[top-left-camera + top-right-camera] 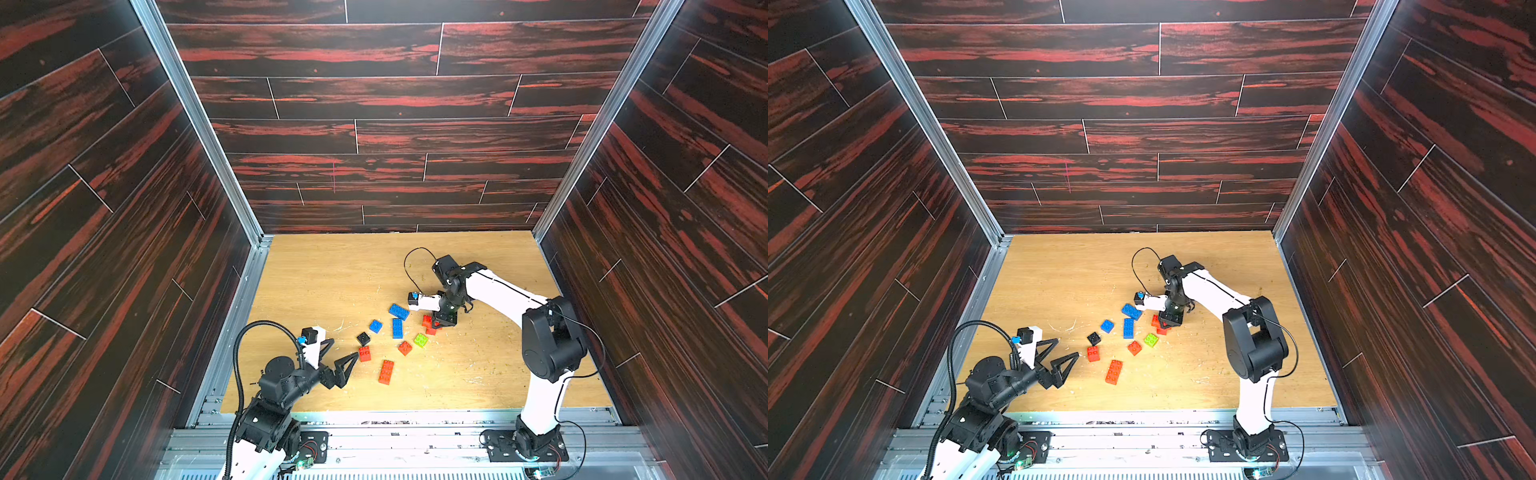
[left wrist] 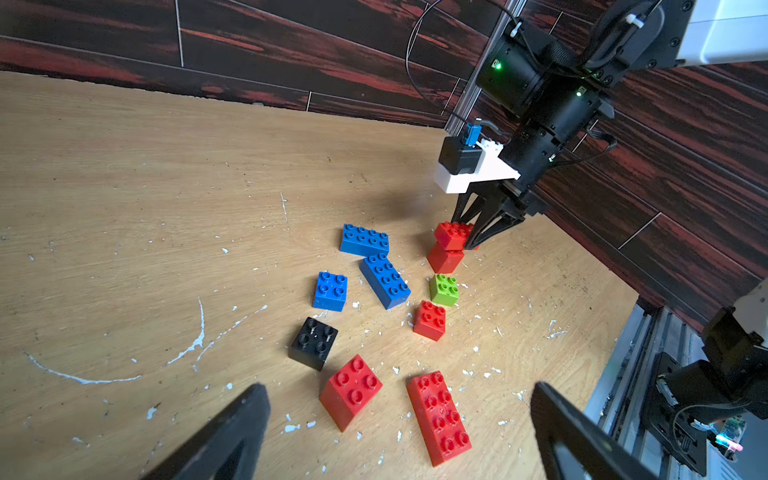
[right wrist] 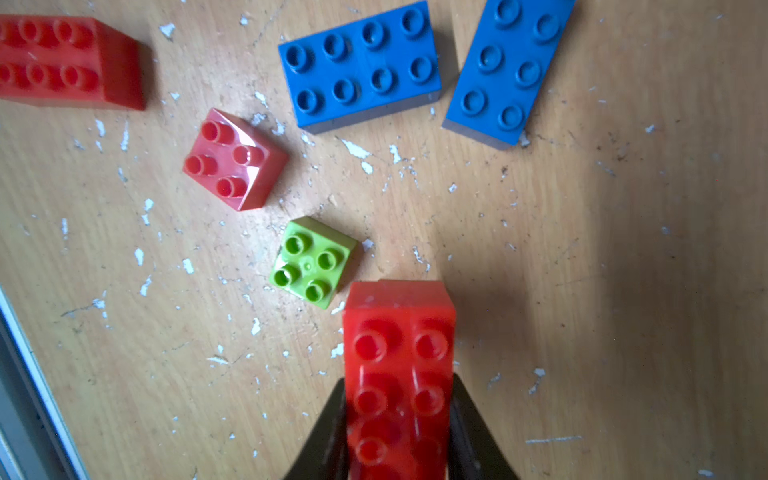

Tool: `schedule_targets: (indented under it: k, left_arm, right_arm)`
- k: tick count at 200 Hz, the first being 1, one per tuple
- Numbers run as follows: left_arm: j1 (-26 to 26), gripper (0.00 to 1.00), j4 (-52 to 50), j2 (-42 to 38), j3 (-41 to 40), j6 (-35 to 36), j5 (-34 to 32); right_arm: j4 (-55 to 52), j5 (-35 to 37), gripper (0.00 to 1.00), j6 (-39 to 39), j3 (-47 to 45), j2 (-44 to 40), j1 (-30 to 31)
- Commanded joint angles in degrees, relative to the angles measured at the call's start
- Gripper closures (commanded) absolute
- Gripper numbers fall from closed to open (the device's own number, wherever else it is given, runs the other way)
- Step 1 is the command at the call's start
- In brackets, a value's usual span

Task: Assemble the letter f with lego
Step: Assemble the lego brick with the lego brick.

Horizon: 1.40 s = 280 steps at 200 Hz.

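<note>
Ten studded plastic lego bricks counted on the light wooden tabletop (image 1: pixel 316 282) in the left wrist view, eight scattered loose between the two arms and two stacked at the right arm. Right gripper (image 3: pixel 399 395) clamped on a red oblong studded brick (image 3: pixel 399 332), black fingers (image 3: pixel 328 419) pressed against both long sides. Side-on from the left wrist view only: held brick seated, slightly offset, on a second red plastic brick (image 2: pixel 444 259) resting on the table. From the right wrist view, just the studded top and one end face. Lime green square brick (image 3: pixel 311 262) just beside that stack, not touching. Red square brick (image 3: pixel 235 160), blue oblong brick (image 3: pixel 361 62) and second blue oblong brick (image 3: pixel 507 66) farther off. Black square brick (image 2: pixel 313 343) and blue square brick (image 2: pixel 330 291) visible in the left wrist view and both top views, outside the right wrist view. Left gripper (image 1: pixel 345 347) spread wide, grasping nothing, one fingertip just beside a further red square brick (image 1: pixel 365 353), long red brick (image 1: pixel 386 371) near.
</note>
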Motion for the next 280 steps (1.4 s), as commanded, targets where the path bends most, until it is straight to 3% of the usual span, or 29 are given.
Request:
schedule_targets:
  k: [1, 280]
  left_arm:
    - [-0.13, 0.0, 1.0, 0.24, -0.18, 0.78, 0.9]
    - [-0.13, 0.0, 1.54, 0.76, -0.15, 0.92, 1.18]
  right_arm:
    - [-1.7, 0.08, 1.0, 0.6, 1.39, 0.99, 0.6]
    - [-1.1, 3.48, 1.0, 0.97, 0.87, 2.94, 1.15]
